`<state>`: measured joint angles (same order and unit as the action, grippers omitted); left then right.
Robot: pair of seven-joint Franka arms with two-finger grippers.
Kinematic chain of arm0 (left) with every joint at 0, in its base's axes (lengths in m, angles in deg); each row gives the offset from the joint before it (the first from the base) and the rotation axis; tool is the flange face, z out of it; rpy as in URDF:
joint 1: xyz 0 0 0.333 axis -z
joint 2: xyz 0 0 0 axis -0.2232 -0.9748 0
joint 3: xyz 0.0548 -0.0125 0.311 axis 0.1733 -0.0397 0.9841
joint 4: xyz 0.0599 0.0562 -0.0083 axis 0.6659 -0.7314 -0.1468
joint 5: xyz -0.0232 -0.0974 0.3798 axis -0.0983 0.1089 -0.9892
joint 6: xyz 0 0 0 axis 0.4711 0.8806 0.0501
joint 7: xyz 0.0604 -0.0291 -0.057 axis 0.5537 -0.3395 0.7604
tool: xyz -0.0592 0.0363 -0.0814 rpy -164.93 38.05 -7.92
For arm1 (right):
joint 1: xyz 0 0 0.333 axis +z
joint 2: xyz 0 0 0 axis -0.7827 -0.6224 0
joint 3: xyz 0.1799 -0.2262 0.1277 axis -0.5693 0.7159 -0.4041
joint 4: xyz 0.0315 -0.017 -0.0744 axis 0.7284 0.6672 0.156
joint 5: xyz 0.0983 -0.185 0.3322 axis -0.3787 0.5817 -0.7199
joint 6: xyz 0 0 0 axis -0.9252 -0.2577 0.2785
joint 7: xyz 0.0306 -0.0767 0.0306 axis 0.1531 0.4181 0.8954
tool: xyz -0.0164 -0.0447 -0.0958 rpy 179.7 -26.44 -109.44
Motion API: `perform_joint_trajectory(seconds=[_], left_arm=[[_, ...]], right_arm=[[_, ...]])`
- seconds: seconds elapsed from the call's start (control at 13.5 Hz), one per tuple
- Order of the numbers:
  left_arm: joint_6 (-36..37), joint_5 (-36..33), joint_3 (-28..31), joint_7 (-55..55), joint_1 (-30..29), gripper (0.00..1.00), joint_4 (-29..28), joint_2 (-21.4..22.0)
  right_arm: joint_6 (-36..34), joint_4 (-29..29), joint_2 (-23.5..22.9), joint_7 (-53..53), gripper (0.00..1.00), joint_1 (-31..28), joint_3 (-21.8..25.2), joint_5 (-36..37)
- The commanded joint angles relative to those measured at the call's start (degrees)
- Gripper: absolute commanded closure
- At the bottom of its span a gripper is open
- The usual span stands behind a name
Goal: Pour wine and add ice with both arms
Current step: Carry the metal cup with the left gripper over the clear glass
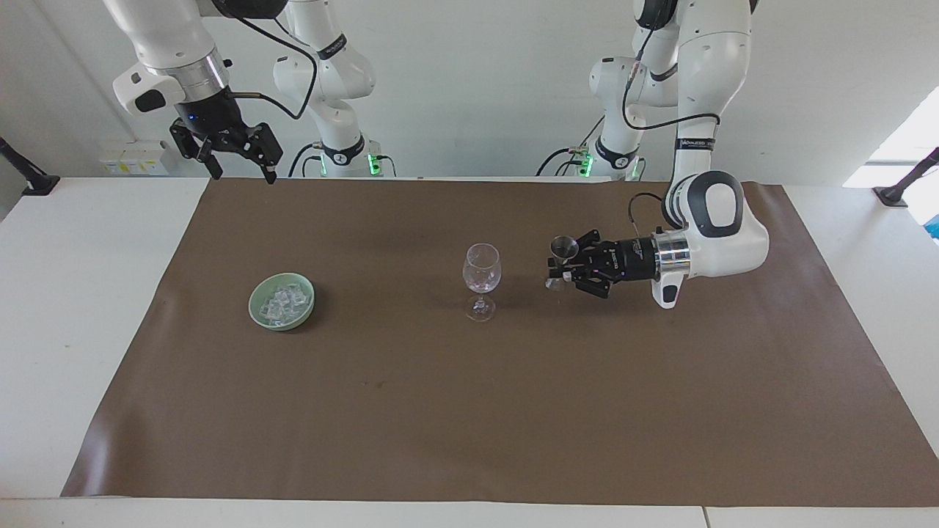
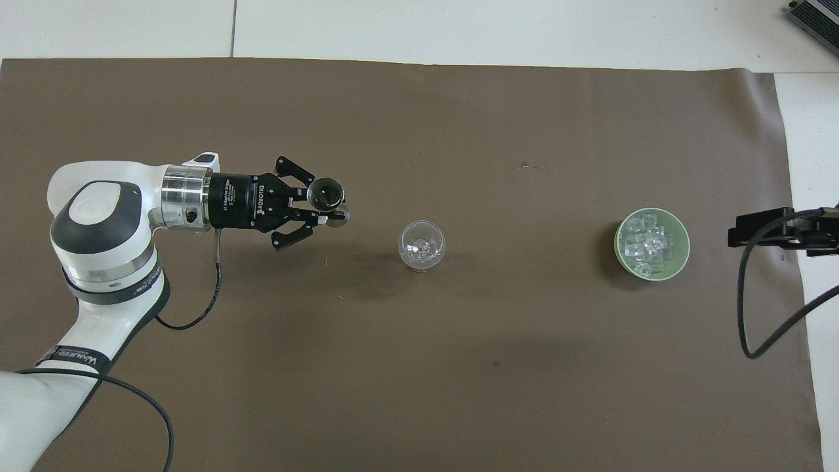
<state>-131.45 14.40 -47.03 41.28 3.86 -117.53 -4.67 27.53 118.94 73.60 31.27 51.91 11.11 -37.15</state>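
Observation:
A clear stemmed wine glass [image 1: 482, 270] stands upright mid-mat, also in the overhead view [image 2: 421, 244]. My left gripper [image 1: 561, 268] lies level, a short gap from the glass toward the left arm's end, shut on a small silvery measuring cup [image 1: 563, 249]; gripper [image 2: 328, 208] and cup [image 2: 326, 192] show from above. A pale green bowl [image 1: 253, 302] holds several clear ice cubes [image 1: 282, 301] toward the right arm's end; bowl [image 2: 618, 244] and ice [image 2: 647, 242] show from above. My right gripper [image 1: 242, 169] waits open and empty, high over the mat at the right arm's end.
A brown mat [image 1: 440, 411] covers most of the white table [image 1: 81, 308]. The right arm's black cable [image 2: 747, 308] hangs beside the bowl in the overhead view.

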Motion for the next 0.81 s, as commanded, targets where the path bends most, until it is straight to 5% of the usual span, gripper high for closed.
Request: perform_joint_trajectory(seconds=[0.0,0.74], left_arm=[[-4.0,-0.8,1.1,0.8,2.8,1.00,-3.0,3.2],[-16.9,-8.8,1.1,5.2,9.4,1.00,-5.0,7.1]], right_arm=[[-0.8,0.3,0.7,1.3,0.00,-0.1,-0.1,0.3],[-0.8,0.3,0.7,1.3,0.00,-0.1,-0.1,0.3]])
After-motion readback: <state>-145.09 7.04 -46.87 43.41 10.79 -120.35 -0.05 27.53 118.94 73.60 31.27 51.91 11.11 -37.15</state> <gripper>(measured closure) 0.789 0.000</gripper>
